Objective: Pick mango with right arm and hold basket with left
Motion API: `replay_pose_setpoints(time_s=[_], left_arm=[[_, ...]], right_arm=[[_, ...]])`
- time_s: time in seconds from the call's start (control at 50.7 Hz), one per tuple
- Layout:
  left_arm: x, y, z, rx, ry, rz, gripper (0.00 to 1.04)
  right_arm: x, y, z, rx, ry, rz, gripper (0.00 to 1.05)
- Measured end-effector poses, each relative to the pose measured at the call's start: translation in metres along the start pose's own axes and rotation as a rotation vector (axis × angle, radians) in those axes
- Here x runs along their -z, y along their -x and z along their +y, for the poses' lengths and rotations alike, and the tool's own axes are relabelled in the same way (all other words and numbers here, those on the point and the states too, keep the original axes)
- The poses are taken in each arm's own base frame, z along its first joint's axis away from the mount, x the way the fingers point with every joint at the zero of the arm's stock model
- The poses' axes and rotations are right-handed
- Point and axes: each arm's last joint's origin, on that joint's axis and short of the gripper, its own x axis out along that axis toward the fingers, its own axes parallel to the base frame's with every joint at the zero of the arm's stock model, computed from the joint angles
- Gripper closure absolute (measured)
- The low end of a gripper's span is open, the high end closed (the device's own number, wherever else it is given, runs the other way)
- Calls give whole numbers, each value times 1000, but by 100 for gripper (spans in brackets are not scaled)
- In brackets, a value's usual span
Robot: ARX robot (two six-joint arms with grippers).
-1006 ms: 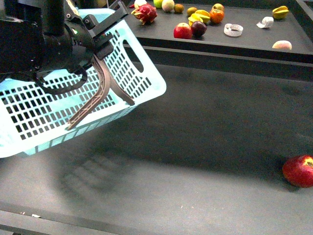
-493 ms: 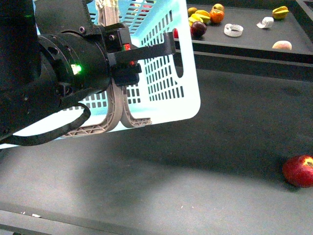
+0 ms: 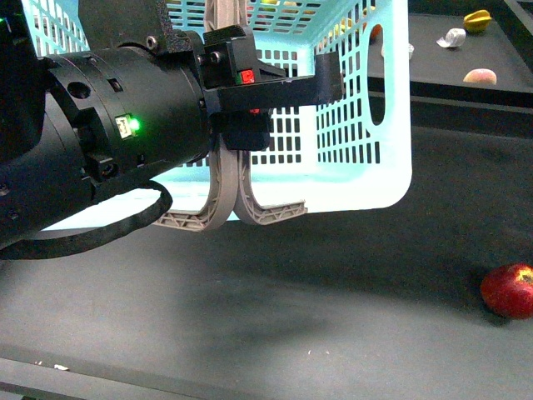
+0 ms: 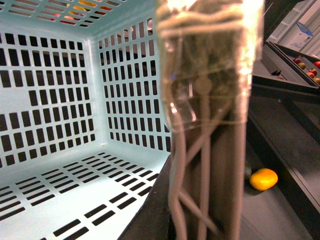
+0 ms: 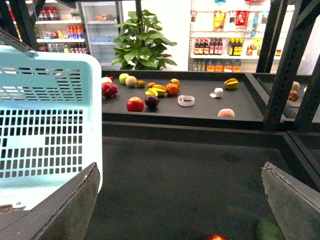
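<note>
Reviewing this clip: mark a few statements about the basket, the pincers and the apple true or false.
1. The left pincer is shut on the side wall of the turquoise slotted plastic basket. True.
2. The basket has fruit inside. False: the part of its inside that the left wrist view shows is empty.
3. The right pincer is shut on a fruit. False: it is open and holds nothing.
4. A round red apple lies on the dark table, apart from the basket. True.
</note>
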Motion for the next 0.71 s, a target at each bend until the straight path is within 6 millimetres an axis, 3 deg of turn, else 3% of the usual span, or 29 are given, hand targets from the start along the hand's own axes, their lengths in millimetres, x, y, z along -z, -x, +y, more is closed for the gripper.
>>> replay_pose_setpoints(time_s=[0.71], left_arm=[[15, 3, 0, 25, -68, 41, 99]], right_arm=[[0, 0, 0, 0, 0, 0, 8]])
